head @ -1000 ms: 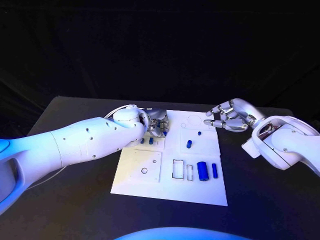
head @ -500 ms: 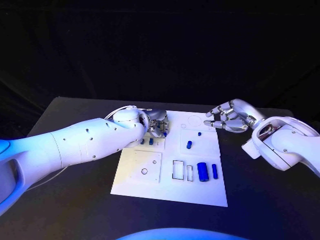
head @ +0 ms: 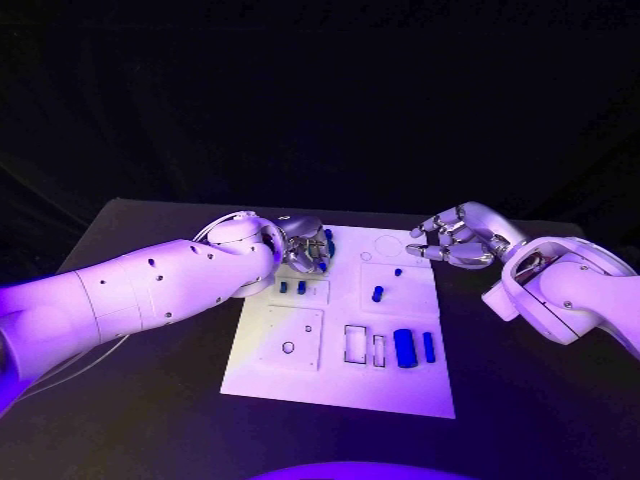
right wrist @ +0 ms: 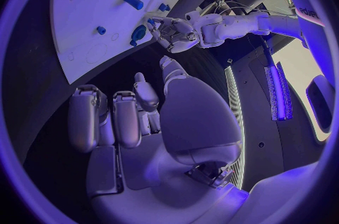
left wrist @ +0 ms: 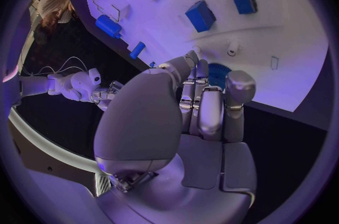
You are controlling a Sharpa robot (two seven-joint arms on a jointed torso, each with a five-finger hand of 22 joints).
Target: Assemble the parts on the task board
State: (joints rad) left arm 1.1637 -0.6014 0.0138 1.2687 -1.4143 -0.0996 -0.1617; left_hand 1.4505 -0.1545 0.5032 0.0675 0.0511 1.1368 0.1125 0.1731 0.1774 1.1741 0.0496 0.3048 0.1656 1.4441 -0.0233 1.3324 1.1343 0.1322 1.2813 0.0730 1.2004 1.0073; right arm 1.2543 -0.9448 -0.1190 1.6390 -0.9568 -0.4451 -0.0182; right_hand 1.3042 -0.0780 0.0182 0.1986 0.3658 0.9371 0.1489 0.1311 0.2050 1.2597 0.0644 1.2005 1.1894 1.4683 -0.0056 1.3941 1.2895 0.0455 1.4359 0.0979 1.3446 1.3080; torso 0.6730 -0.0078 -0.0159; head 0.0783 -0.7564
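the left robot hand pinches a round blue part over the far left of the task board. if its hold slips, the part drops beside its seat. beyond the board's edge, the right robot hand hovers empty, fingers apart.

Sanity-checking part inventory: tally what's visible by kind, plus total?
White flat task board: 1
Small blue parts lying on the board: 6
Blue round parts by the left hand: 3
Silver hands, left and right hand: 2
Total: 12
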